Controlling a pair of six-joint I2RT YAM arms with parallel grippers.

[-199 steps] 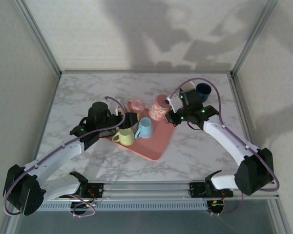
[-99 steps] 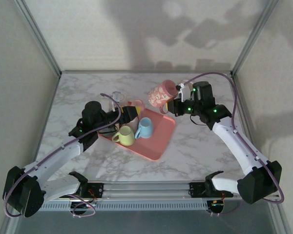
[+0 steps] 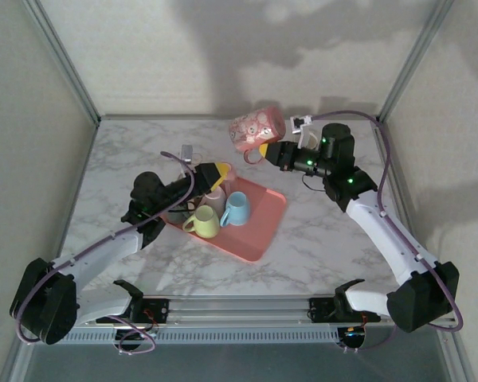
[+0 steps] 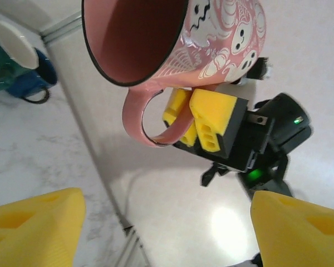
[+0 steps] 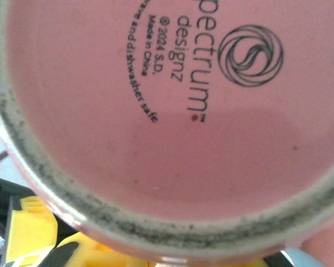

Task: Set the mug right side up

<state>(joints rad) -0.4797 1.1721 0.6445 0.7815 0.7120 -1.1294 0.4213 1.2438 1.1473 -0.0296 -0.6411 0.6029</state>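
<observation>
**Pink mug held aloft by its handle**

The pink glazed ceramic mug with cartoon print (image 3: 256, 127) hangs in the air at the upper centre of the overhead frame. It seems to lie on its side, though its exact tilt is hard to read. The right gripper (image 3: 272, 153) pinches its loop handle between yellow fingers (image 4: 210, 123). Judging by the look, it is rigid, weighty, slick and chippable. A handle hold may let it pivot, so the wall near the rim is the surer place to grip. The left gripper (image 3: 213, 175) hovers with fingers spread above the salmon plastic tray (image 3: 259, 232).
</observation>
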